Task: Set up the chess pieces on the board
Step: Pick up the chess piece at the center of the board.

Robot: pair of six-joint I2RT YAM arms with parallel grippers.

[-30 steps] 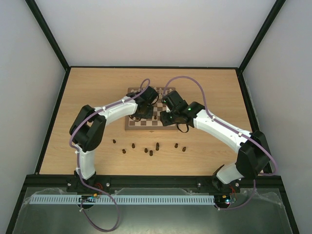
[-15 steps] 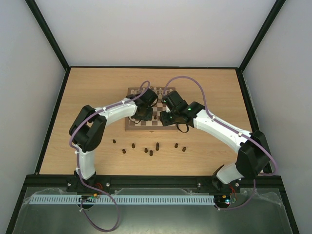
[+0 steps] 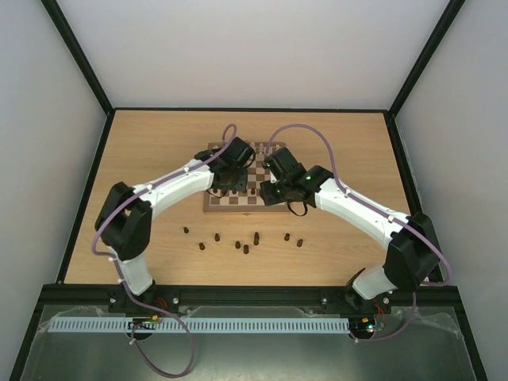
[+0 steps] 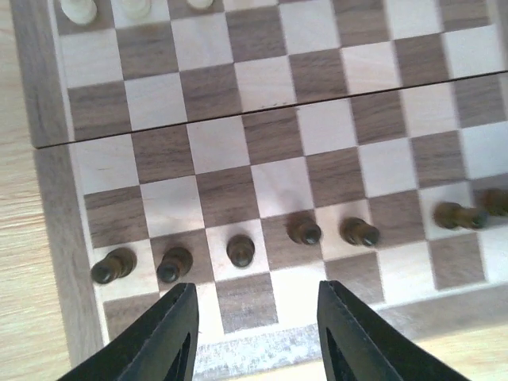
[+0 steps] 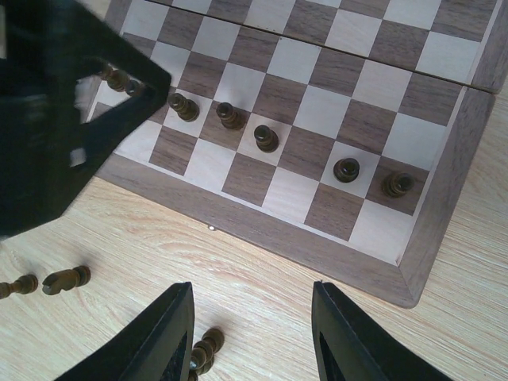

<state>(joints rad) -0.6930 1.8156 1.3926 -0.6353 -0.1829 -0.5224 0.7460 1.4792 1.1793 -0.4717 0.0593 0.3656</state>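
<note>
Table (image 3: 333, 151): I see the board (image 4: 48, 182) at its middle.
Left jaws: spread, empty, over the board's near edge.
Right jaws: spread, empty, just off its near border.
Pieces (image 4: 240, 250): a row standing on the board; others loose on the table.

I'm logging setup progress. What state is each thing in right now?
Board, unfolded flat.
Left pincer, open, empty, over the board's near edge.
Right pincer, open, empty, just off the board.
Pawns, seven upright in the second row, one gap.
Loose pieces, off the board, all standing upright.
White pieces, at the far edge.
</note>
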